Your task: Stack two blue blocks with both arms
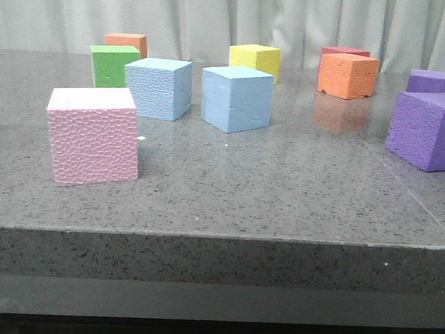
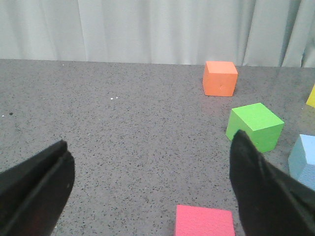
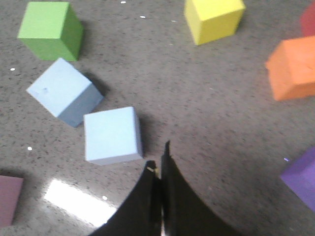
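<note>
Hovering with fingers pressed together and gripping nothing: the right gripper (image 3: pixel 158 169), seen from its wrist camera above the grey table (image 1: pixel 282 194), tips just beside the smoother blue block (image 3: pixel 111 134). Spreading wide and equally empty: the left gripper (image 2: pixel 150 182), its two dark fingers (image 2: pixel 37 182) framing bare tabletop, with a pink block (image 2: pixel 204 221) low between them and a green block (image 2: pixel 254 126) near the other finger.

Sitting side by side near the table's middle in the front view, close but apart, neither stacked yet: the pebbly blue block (image 1: pixel 158 87) on the left and the smoother one (image 1: pixel 236 98) on the right.

Judging both as foam: likely very light, soft enough to dent under a hard squeeze, grippy rather than slick, not fragile. Taking hold probably best across two opposite flat faces, around mid-height, with fingers square to the faces so the cube is not twisting or tilting. Needing the right fingers parted first. Risking a nudge of the neighbouring blue cube, given the narrow gap. Calling for gentle release when stacking, since a light block is likely shifting easily.
</note>
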You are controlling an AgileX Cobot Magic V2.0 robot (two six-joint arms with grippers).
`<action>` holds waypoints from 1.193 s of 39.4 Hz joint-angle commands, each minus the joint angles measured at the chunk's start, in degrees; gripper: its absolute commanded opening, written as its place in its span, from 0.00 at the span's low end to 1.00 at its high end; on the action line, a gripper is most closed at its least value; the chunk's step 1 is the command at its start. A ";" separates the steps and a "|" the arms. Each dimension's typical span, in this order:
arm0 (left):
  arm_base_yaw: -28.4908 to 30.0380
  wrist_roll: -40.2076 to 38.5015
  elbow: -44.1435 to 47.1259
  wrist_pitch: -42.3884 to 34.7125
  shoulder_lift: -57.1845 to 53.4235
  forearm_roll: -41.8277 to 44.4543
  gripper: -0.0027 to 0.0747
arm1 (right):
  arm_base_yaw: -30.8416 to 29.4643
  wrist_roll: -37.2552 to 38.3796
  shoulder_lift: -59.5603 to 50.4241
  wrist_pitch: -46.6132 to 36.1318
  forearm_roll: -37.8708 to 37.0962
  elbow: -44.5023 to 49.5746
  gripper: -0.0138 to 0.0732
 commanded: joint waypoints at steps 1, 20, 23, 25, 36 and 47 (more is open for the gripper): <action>-0.37 -0.35 -2.09 -4.67 -0.02 -0.15 0.83 | -4.43 -0.60 -8.62 -2.10 -0.37 4.52 0.08; -0.37 -0.35 -2.09 -4.67 -0.02 -0.15 0.83 | -11.88 -0.66 -40.99 -28.66 -2.29 50.27 0.08; -0.37 -0.35 -2.09 -4.67 -0.02 -0.15 0.83 | -11.88 -0.66 -45.86 -33.64 -2.29 57.24 0.08; -0.37 -0.35 -2.09 -4.67 -0.02 -0.15 0.83 | -11.88 -0.66 -49.07 -36.54 -2.29 61.94 0.08; -0.37 -0.35 -2.09 -4.79 -0.02 -0.15 0.83 | -11.88 -0.66 -68.32 -46.31 -2.29 81.68 0.08; -0.37 -0.35 -2.38 -4.65 0.19 -1.88 0.83 | -11.88 -0.66 -73.61 -52.49 -2.29 86.18 0.08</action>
